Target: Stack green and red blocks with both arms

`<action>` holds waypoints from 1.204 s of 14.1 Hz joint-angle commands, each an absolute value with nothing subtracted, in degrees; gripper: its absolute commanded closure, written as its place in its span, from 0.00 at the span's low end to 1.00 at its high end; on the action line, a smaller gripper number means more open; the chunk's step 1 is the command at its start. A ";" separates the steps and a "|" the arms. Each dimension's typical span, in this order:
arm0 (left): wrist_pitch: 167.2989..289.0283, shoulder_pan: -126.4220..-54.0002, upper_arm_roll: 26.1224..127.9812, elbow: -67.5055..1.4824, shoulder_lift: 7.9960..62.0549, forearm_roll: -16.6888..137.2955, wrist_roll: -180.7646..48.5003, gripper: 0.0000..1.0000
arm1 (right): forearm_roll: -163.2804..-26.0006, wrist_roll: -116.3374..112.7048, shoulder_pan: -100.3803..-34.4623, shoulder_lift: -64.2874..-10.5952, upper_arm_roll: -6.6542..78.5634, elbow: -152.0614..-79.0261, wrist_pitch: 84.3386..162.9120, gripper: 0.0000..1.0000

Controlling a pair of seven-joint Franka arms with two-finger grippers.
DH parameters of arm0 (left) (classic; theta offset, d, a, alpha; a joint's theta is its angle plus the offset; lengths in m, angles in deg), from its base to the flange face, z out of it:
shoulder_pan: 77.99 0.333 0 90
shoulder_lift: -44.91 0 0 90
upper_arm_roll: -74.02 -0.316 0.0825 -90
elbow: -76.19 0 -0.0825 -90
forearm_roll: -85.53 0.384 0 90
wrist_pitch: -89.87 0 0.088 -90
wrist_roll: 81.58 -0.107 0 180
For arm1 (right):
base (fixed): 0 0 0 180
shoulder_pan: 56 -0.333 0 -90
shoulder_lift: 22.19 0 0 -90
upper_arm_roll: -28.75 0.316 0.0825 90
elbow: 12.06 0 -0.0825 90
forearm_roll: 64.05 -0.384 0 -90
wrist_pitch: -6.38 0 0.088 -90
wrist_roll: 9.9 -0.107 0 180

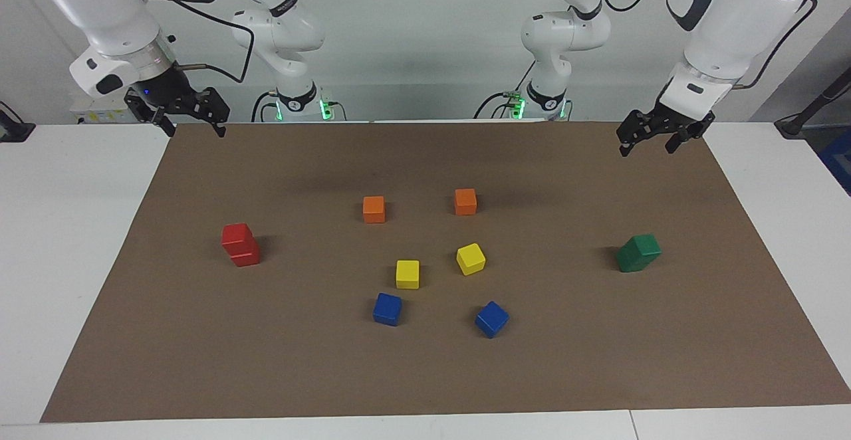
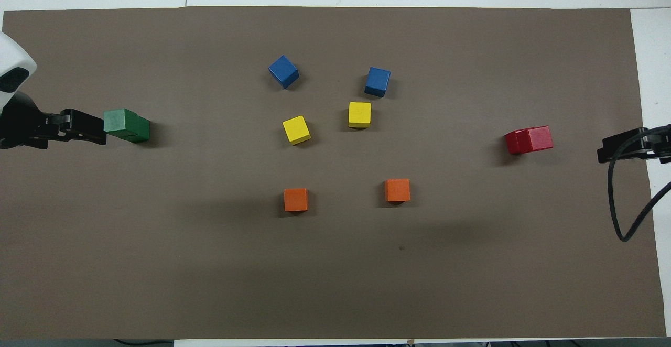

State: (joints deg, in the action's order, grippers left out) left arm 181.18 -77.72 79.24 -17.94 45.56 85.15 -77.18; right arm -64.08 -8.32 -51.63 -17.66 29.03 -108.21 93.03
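Two grippers hang empty with fingers spread apart: the left gripper (image 1: 655, 135) over the mat's left side at the left arm's end, the right gripper (image 1: 186, 113) over the mat's right side at the right arm's end. Neither touches a block. Both stacks look built already: the green blocks (image 1: 637, 252) one on the other, slightly skewed, and the red blocks (image 1: 240, 244) likewise. The job seems finished, so the sound move is keeping both arms high and well apart from the stacks. Orange blocks (image 1: 374, 209), yellow blocks (image 1: 407, 274) and blue blocks (image 1: 387, 308) sit mid-worktop (image 1: 60, 227), untouched.
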 commanded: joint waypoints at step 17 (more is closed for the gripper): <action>180.75 -78.43 78.95 -17.68 46.49 85.53 -76.13 0.00 | -62.64 -8.94 -50.99 -18.14 29.46 -107.33 92.60 0.00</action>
